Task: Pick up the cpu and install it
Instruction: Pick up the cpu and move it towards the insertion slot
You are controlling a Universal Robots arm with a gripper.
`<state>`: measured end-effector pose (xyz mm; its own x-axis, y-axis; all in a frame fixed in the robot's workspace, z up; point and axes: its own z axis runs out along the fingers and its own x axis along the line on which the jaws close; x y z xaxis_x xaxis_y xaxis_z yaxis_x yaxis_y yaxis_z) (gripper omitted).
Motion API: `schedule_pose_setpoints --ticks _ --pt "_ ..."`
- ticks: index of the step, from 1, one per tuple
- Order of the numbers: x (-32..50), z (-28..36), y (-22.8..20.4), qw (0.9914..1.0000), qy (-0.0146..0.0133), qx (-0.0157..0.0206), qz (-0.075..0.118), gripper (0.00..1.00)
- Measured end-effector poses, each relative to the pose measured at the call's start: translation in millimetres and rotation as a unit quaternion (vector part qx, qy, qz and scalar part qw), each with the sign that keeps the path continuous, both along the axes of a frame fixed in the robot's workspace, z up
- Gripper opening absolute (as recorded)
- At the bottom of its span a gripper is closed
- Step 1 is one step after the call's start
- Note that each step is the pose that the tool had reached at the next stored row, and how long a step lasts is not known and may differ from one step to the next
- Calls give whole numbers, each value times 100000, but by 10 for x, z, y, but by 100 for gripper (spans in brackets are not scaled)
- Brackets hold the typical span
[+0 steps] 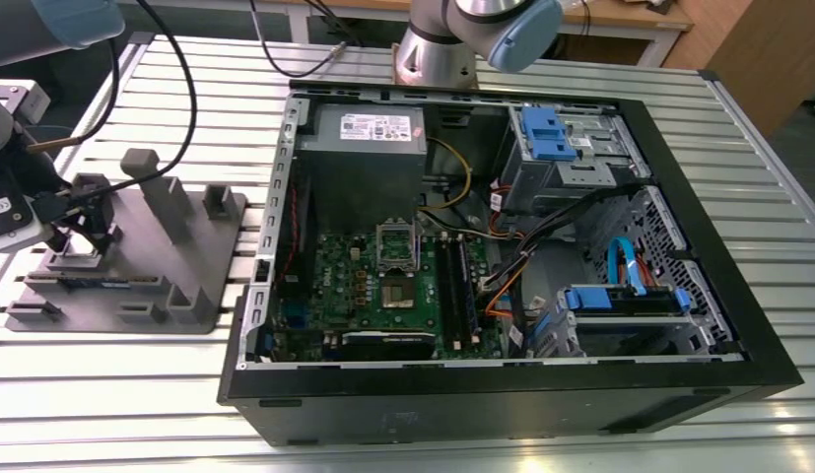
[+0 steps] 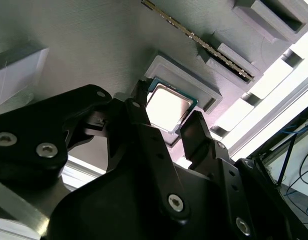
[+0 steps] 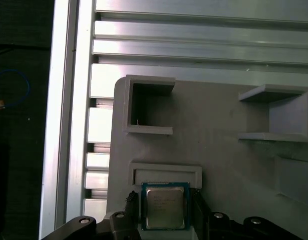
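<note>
Second wrist view: the gripper (image 2: pixel 166 110), narrowly spread, straddles the cpu (image 2: pixel 168 103), which a fixture pocket (image 2: pixel 186 75) holds square for grasping.

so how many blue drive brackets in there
2: one blue plastic drive bracket in the black computer case's far bay, a second blue bracket in the nearer bay; more may be hidden.

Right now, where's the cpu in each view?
Exterior view: hidden under the gripper at the exterior view's left.
Second wrist view: cpu in a rimmed pocket, mid-picture.
First wrist view: cpu in the same pocket.
Shared landmark: the grey fixture holding it.
</note>
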<state>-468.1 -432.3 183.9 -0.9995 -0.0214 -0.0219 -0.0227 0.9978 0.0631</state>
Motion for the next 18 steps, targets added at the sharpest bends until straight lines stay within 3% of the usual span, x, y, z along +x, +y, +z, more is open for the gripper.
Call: schedule_pose_setpoints --ticks 1,2,18 --pt "0 1 0 100000 6 -7 -2 53" --pt "0 1 0 100000 8 -6 -1 47" --pt "8 0 -1 100000 0 -1 -2 47"
